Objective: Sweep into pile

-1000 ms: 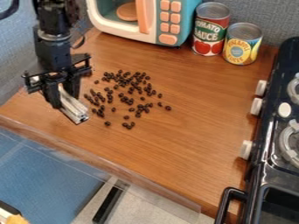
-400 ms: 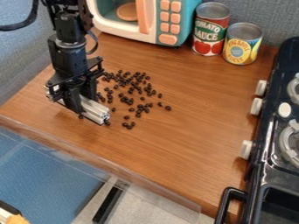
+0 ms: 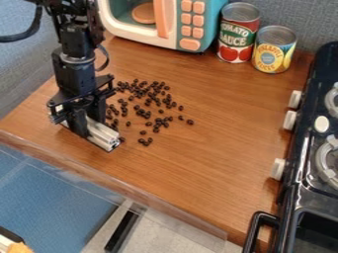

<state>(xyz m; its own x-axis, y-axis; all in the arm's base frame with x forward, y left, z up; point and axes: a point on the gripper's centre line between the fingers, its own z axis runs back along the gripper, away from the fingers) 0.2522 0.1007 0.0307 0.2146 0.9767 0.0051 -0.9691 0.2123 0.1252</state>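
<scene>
Sweep of small dark beans [image 3: 147,116]: best kept low, in short, slow strokes from the front edge inward (haste would likely scatter them).
Silver metal bar [image 3: 102,136]: should stay flat to the brown wooden counter [image 3: 224,128].
Bean spread: loose, left of the counter's middle.
Black two-finger gripper [image 3: 91,125]: closed around the bar, pointing down.
Black robot arm [image 3: 72,74]: near-vertical beside the beans.

Bright, soft light overall; pale sheen on the can lids [image 3: 241,12] and glints on the black stove [image 3: 304,143], right of the gripper [image 3: 91,127]
</scene>
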